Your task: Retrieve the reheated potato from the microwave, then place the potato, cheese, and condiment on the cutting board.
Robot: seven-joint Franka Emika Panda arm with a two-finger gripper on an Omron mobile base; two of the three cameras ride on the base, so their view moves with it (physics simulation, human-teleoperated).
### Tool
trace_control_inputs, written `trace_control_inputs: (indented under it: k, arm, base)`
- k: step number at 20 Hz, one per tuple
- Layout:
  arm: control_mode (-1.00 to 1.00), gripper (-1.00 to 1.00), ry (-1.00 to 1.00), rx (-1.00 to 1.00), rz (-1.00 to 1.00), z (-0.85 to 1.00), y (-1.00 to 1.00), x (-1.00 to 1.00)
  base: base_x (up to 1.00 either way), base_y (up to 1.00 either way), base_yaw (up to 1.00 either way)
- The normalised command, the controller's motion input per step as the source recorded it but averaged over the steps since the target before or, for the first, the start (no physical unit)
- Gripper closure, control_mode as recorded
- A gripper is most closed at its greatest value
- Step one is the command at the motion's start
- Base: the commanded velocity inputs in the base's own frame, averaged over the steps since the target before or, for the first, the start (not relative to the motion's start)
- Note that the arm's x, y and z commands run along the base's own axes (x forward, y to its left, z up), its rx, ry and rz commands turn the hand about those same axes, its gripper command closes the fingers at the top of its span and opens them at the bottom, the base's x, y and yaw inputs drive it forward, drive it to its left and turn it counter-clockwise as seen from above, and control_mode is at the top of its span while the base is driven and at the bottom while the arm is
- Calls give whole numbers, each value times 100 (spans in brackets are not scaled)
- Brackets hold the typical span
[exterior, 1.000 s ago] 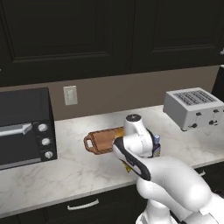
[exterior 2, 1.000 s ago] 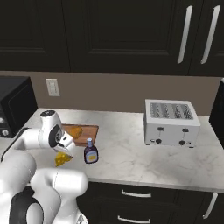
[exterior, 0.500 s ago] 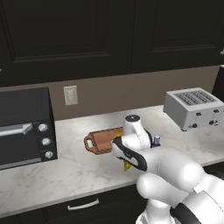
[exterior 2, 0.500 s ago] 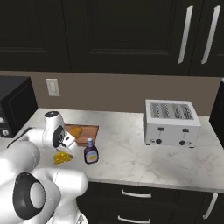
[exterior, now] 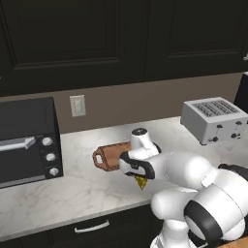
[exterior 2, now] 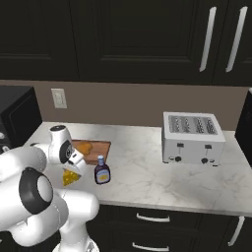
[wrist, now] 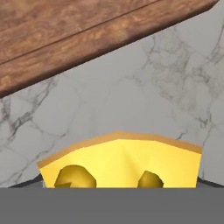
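Cheese (exterior 2: 70, 178) (yellow wedge) sits under the gripper (exterior 2: 73, 169), beside cutting board (exterior 2: 97, 146).

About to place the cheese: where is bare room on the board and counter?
The cutting board is bare toward the wall side; the potato sits by its left end. Open counter lies between condiment and toaster. It is crowded around the cheese at the gripper.

Marble counter (exterior 2: 142, 172) — cutting board (exterior 2: 96, 150), condiment (exterior 2: 102, 172), toaster (exterior 2: 193, 138) on it.
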Motion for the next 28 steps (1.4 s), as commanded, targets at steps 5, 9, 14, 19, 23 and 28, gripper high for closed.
trace_control_inputs:
  k: [5,9,14,19,23,28]
  arm:
    - [-100,100,-8,2,0,16,0,-23]
    - [-100,100,-9,7,0,47,2,-36]
    - [-100,100,-4,6,0,32,25,1]
    - [-100,100,0,6,0,0,37,38]
    - [-100,100,0,1,0,0,36,70]
    - [-100,100,0,0,0,6,42,57]
  base:
    - [0,0,0]
    - [0,0,0]
    - [0,0,0]
    - [0,0,0]
    - [0,0,0]
    - [0,0,0]
